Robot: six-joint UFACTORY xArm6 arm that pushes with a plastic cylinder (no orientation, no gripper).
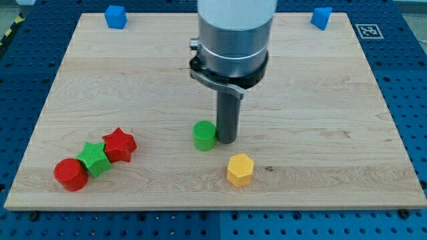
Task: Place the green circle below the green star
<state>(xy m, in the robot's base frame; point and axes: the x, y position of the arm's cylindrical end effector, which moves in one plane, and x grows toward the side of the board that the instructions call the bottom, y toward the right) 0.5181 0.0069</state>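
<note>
The green circle point(204, 135) stands near the middle of the wooden board point(320, 100). My tip point(226, 140) is right beside it, touching or nearly touching its right side. The green star point(94, 159) lies at the view's lower left, far to the left of the circle. It is wedged between a red star point(120, 144) on its upper right and a red circle point(70, 174) on its lower left.
A yellow hexagon point(240, 169) lies just below and right of my tip. A blue cube and a blue triangle sit at the top edge, the cube at the left point(116, 17) and the triangle at the right point(321, 18). The arm's grey body point(233, 40) hides part of the board's top centre.
</note>
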